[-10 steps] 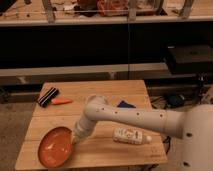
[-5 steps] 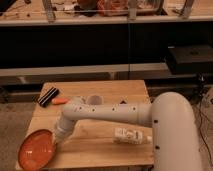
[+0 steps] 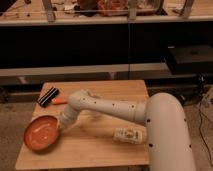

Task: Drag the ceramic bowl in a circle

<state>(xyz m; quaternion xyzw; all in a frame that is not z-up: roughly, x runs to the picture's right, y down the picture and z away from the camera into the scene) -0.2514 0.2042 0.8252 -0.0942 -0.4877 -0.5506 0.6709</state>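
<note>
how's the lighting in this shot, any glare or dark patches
Camera view: warm, dim light falls on the wooden table; the shelving behind is almost black; the white arm is the brightest surface and throws a soft shadow beneath itself; the ceramic bowl shows only a faint sheen, no hard glare; the tool sits at the bowl's right rim, in the arm's shade.

ceramic bowl (image 3: 41,133) at table (image 3: 95,147) left; gripper (image 3: 61,126) at its right rim

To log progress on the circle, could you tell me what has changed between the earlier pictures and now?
The gripper, at the rim of the ceramic bowl, dragged it leftward in view along the wooden table, then toward the far side. The black block, orange carrot-like piece and white bottle stayed put.
</note>
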